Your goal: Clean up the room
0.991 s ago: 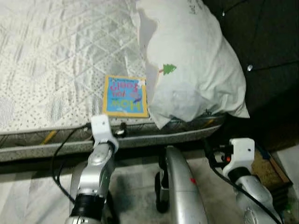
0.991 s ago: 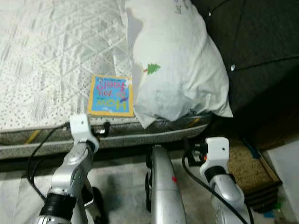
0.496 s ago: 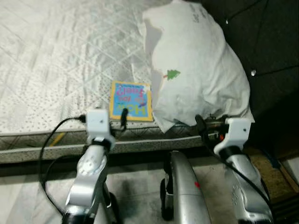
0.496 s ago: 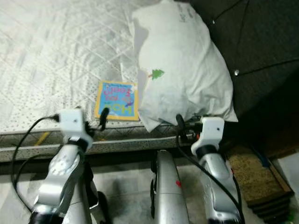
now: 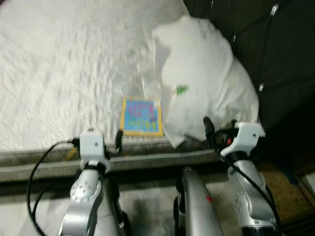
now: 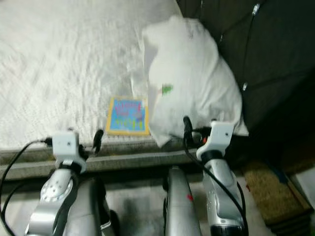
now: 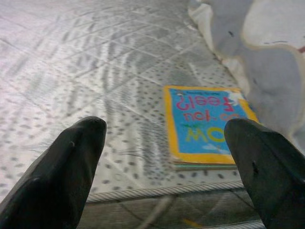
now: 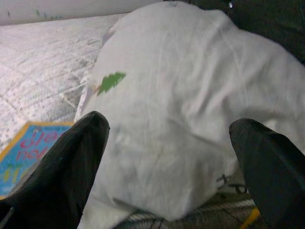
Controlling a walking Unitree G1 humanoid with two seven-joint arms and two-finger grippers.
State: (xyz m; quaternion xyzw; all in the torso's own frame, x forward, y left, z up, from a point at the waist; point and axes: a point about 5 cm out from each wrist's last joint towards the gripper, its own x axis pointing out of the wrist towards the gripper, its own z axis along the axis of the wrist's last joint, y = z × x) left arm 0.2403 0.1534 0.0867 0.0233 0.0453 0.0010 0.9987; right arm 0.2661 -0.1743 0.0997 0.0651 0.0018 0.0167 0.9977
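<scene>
Two grippers spread | left gripper (image 7: 164,162): book (image 7: 207,126) | right gripper (image 8: 167,162): pillow (image 8: 190,109)

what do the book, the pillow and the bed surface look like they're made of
Book: likely thick card with a glossy printed cover; it lies flat with stiff, square edges.
Pillow: soft white fabric, probably cotton, matte; it creases and sags at the edge.
Mattress: quilted fabric with a slight sheen, stitched in diamonds, with a corded edge seam.
</scene>
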